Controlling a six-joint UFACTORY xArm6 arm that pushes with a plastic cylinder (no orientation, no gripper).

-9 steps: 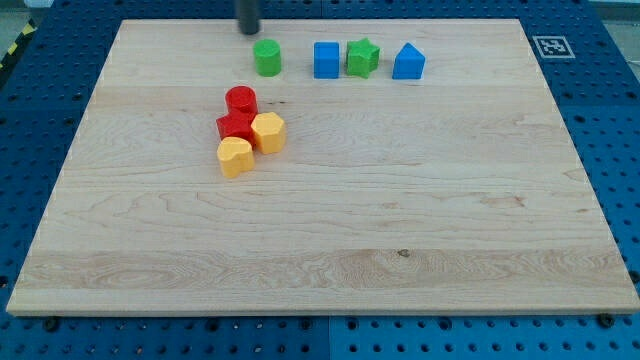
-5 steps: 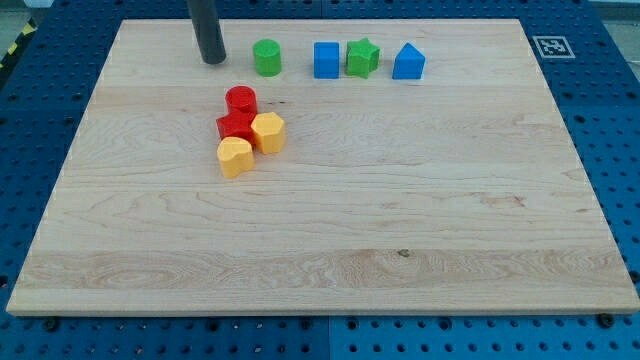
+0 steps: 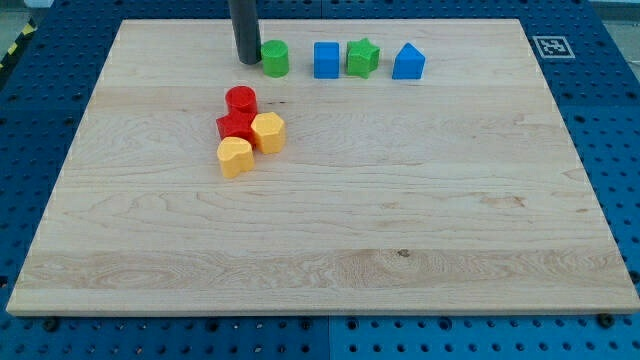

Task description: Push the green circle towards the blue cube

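Note:
The green circle point(image 3: 275, 58) stands near the view's top of the wooden board, a short gap to the left of the blue cube point(image 3: 326, 60). My tip point(image 3: 247, 60) rests on the board right against the green circle's left side, touching it or nearly so. The dark rod rises from there out of the view's top.
A green star-shaped block point(image 3: 363, 57) sits right of the blue cube, then a blue house-shaped block point(image 3: 408, 62). Below and left lies a cluster: a red cylinder point(image 3: 240, 100), a red block point(image 3: 234, 125), a yellow hexagon block point(image 3: 268, 131) and a yellow block point(image 3: 235, 156).
My tip moved from the view's top down and left, then right to the green circle's left side. The green circle has shifted slightly right, towards the blue cube.

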